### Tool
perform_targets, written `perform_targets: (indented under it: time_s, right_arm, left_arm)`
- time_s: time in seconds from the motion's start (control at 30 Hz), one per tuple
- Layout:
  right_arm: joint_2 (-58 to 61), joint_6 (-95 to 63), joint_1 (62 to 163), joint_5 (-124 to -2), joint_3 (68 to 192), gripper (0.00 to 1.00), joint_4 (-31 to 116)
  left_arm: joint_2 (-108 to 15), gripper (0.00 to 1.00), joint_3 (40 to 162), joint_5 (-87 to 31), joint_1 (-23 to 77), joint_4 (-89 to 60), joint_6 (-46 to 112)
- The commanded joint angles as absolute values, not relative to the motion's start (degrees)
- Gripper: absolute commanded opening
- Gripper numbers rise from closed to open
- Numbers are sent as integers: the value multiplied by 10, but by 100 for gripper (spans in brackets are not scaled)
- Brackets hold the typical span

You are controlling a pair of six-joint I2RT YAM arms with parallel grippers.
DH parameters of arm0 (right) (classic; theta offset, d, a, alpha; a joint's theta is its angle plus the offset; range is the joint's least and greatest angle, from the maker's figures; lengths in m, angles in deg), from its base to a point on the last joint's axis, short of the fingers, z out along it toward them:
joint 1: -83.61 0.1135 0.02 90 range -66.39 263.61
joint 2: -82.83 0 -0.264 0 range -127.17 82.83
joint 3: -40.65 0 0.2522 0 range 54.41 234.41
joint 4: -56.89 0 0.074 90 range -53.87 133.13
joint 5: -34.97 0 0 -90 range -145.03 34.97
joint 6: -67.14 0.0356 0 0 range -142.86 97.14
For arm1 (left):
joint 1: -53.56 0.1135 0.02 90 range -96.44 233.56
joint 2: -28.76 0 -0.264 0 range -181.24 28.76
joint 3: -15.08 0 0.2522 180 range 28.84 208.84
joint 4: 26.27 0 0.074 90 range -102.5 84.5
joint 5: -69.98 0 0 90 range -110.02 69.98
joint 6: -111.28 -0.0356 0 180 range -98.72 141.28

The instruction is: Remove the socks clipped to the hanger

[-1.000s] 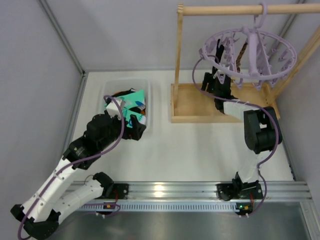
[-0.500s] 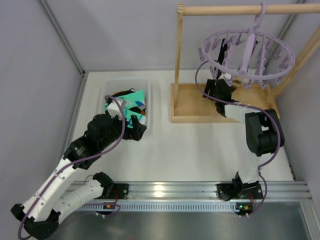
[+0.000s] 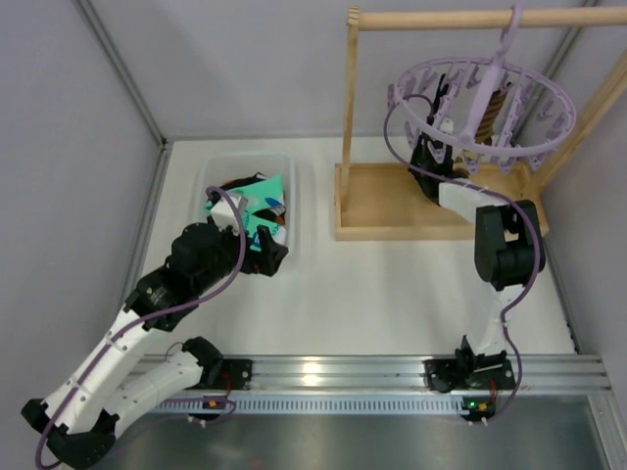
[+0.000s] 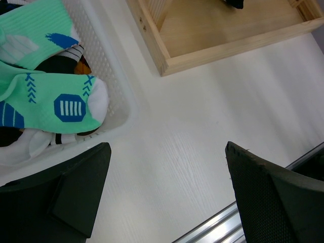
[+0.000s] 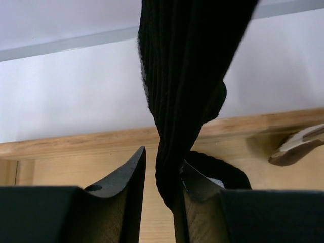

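Grey panel walls box in the white desk I am working over. At the far right corner stands a wooden frame. The lavender hanger hangs by its hook from the frame's top rail, its ring of clips tilted above the frame's base.

My right arm reaches up under the left side of that ring. The right gripper brackets a black sock that hangs down from a clip. From the wrist camera the sock drops between the two fingers and lies against one finger. A thin gap shows beside the other, so I cannot tell whether the jaws have it pinched. A brown striped sock hangs inside the ring near the centre stem, apart from the gripper.

Toward the far left side of the desk sits a white basket holding teal socks on top of darker ones. The left gripper hovers at the basket's near right corner. Its fingers are spread wide with only bare desk between them, holding nothing. Its wrist camera shows the basket's mesh wall, the teal socks with blue marks, and the near left corner of the frame's base.
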State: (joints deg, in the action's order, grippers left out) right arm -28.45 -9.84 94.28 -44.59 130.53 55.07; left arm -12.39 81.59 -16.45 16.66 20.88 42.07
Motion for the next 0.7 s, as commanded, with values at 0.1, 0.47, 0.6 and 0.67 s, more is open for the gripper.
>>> perform_targets:
  time_s: [0.1,0.47,0.6,0.67]
  right_arm:
    - [-288,-98,931,-434,1319,10,544]
    - [-190,-136,951,-538,1162,0,694]
    - [-122,-151,963,-566,1102,0,742]
    - [-100,-154,969,-579,1072,0,757]
  left_arm:
    - [-126,98,810,-177,167,180,412]
    - [-134,98,814,-184,167,181,414]
    - [-137,98,814,-184,167,181,415]
    - [-134,98,813,-185,167,181,416]
